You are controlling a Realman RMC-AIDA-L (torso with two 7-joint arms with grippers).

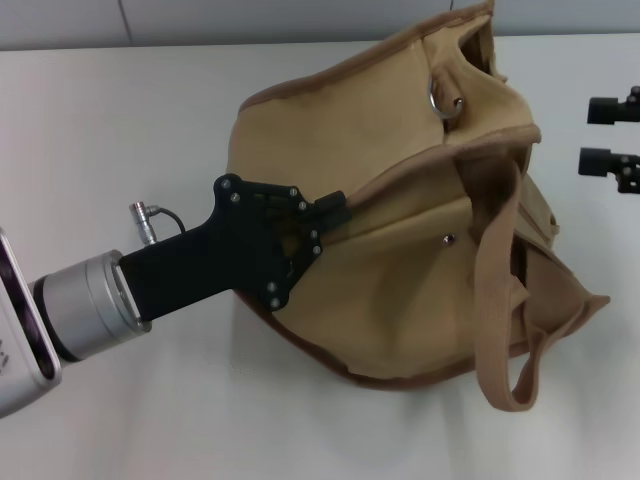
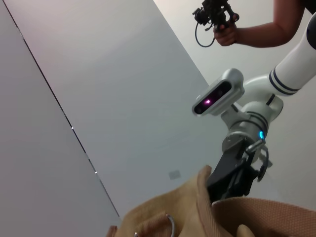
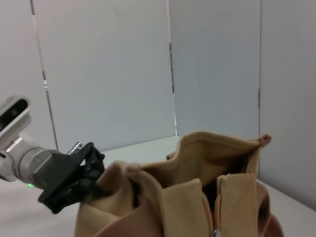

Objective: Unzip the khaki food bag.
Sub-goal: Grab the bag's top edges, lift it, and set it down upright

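I cannot see the left claw (image 1: 335, 212) tips; they sink into the bag (image 1: 400, 200) fold. The right claw (image 1: 612, 135) is cut by the edge.

Surroundings beyond the work

A white bench (image 1: 130, 130) spread flat under everything, meeting a pale wall (image 1: 250, 20) along its far edge. Grey wall panels (image 3: 108, 74) divided by thin vertical seams stood behind it. In the left wrist view a person's bare forearm (image 2: 266, 32) reached in from the side, the hand (image 2: 226, 35) gripping a small black handheld device (image 2: 213, 14) with a cable looping down from it.
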